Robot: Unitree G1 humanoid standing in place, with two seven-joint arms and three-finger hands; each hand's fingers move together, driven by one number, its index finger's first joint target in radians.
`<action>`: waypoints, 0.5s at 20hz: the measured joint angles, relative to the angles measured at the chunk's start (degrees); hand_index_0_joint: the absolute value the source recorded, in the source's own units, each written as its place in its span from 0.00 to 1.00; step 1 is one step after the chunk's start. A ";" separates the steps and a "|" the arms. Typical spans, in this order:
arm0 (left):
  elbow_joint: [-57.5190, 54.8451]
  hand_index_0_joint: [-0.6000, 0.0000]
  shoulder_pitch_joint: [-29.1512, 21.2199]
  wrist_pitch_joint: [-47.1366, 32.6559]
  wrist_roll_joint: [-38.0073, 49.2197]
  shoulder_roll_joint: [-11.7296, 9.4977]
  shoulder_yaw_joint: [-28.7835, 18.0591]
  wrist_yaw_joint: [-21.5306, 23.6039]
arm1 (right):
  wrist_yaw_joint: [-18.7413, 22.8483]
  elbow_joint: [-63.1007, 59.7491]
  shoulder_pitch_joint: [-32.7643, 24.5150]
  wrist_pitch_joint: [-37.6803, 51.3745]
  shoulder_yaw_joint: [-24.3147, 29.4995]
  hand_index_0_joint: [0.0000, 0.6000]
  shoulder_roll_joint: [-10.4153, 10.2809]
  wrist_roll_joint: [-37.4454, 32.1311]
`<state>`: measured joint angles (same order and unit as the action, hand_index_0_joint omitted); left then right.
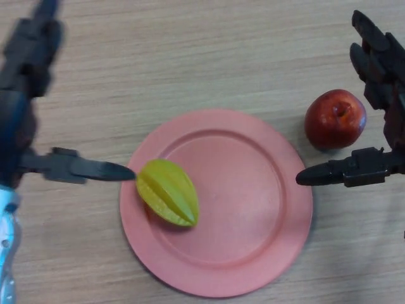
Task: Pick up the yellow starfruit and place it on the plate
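Starfruit (168,192) lies on the plate (253,253), on its left side near the rim, tilted w/ one end pointing up-left. Left hand (69,166) is spread wide, holding nothing — thumb tip lines up with the fruit's upper-left end in view, but well above it; fingers reach up the left edge, well clear. Right hand (373,126) also open & empty, thumb tip at the plate's right rim, fingers up beside the apple (335,118), which rests on the table (190,57) just off the plate.

Placement looks done. Main risk now: the left thumb catches the fruit if it dips and rolls it over the near rim — it sits close to the edge. Right hand could nudge the apple or plate if it moves down and inward.
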<state>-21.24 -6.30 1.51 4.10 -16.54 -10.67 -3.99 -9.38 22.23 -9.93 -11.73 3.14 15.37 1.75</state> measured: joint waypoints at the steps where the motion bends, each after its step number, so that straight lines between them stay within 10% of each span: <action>1: 0.44 1.00 0.65 0.03 -0.15 0.00 -0.51 0.05 | -0.01 -0.45 -0.30 0.00 -0.28 0.00 0.00 0.00; 10: 0.46 1.00 -1.37 0.59 -0.97 -0.88 -0.93 3.33 | -0.19 -0.18 -0.97 -0.41 -0.50 0.00 0.09 0.00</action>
<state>-20.78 -7.67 2.09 3.12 -17.42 -11.60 -0.66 -9.58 22.06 -10.90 -12.14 2.64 15.46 1.75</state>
